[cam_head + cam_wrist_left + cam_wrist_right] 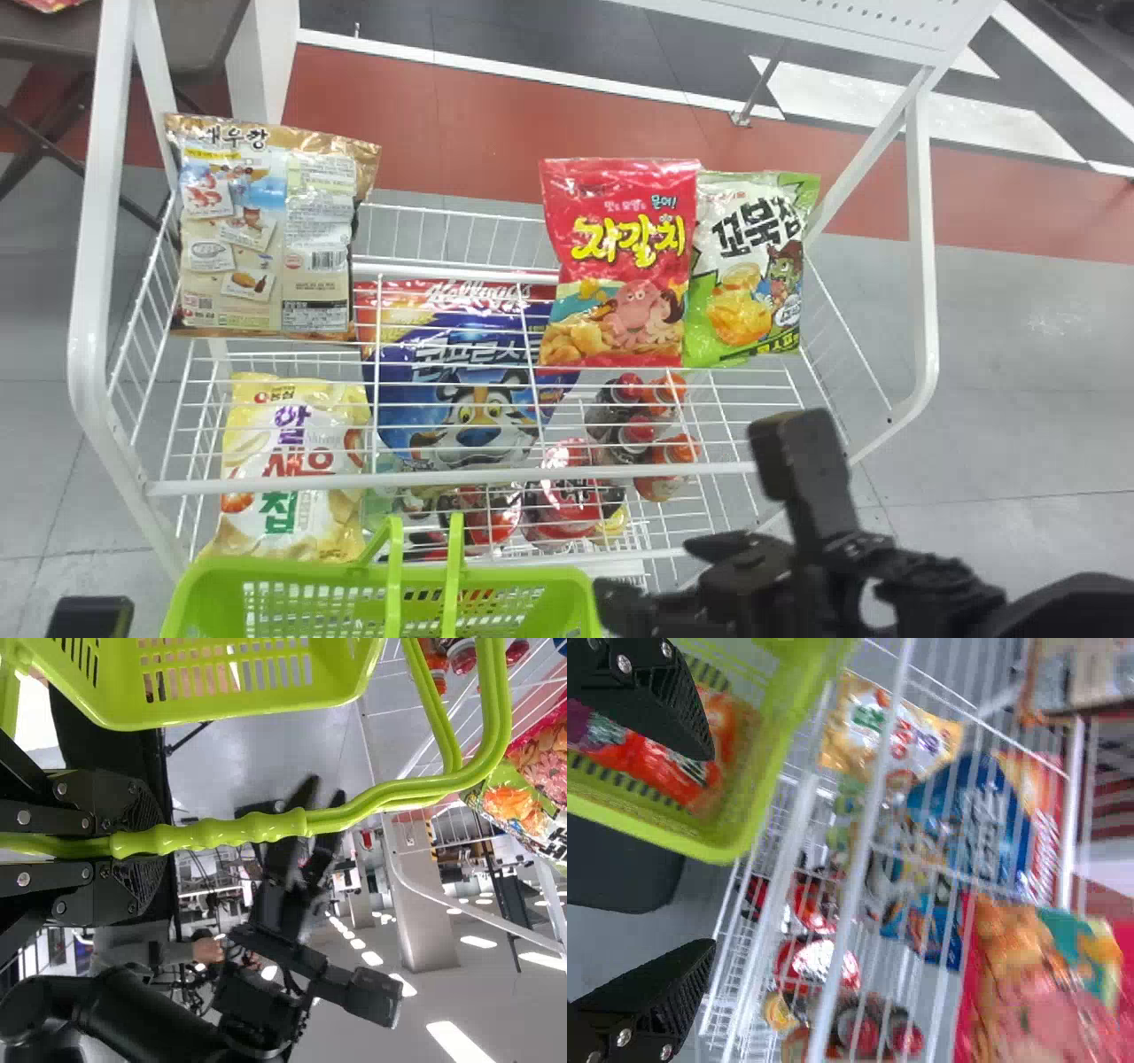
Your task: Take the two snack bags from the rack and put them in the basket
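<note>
Right claw (713,849) is spread wide and empty near the basket (514,576); by too low a swing, the rack (266,483) could be struck and the red bag (620,257) toppled

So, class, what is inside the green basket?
Red and orange snack packaging lies inside the green basket. The right tool covers part of it, so whether that is one bag or more cannot be told.

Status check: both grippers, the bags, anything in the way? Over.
Left gripper shut on basket handle. Right gripper open, empty. At least one red bag in basket. Rack rail crosses before yellow bag.
</note>
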Controlling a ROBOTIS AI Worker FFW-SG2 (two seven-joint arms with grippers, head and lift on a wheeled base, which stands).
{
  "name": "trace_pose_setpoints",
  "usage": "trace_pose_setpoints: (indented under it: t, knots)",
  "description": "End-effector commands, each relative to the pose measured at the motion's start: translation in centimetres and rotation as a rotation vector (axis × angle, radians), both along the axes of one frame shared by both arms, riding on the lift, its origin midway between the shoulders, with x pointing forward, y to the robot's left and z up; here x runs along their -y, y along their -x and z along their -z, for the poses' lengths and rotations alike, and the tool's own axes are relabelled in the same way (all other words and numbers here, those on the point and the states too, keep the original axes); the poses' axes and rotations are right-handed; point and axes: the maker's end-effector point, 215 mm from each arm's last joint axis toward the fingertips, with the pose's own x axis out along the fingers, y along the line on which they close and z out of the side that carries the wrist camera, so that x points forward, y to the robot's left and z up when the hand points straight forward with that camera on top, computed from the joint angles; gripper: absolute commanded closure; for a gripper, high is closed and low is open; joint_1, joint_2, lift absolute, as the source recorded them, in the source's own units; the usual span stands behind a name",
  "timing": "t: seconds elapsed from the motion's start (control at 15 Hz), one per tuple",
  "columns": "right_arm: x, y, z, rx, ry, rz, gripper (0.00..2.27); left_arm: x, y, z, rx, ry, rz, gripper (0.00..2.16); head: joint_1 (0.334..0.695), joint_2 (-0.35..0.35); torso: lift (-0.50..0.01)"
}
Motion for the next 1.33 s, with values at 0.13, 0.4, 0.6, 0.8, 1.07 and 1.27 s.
trace_pose_setpoints:
  t: [0.13,0.4,0.6,0.8,1.07,1.27]
  knots:
    - [3.5,-10.0,-5.2,0.326,-0.035,0.08,0.06,0.1,0.1,0.2,-0.003,-0.005,0.004,1.88,0.695,-0.35,-0.011]
    - [6.4,-16.0,-8.8,0.515,-0.071,0.141,0.06,0.3,-0.1,0.3,0.006,-0.01,0.015,1.88,0.695,-0.35,-0.011]
    - [8.2,-19.7,-11.1,0.7,-0.097,0.151,0.07,0.2,-0.1,0.3,0.004,-0.008,0.018,1.88,0.695,-0.35,-0.011]
    - [10.4,-22.5,-10.7,0.751,-0.116,0.168,0.09,0.3,-0.1,0.5,0.001,-0.011,0.018,1.88,0.695,-0.35,-0.011]
    - [13.2,-23.3,-8.8,0.777,-0.064,0.198,0.13,0.4,-0.1,0.7,-0.002,-0.013,0.023,1.88,0.695,-0.35,-0.011]
    - [15.1,-23.3,-7.8,0.785,-0.005,0.218,0.13,0.5,-0.3,0.5,0.007,-0.013,0.027,1.88,0.695,-0.35,-0.011]
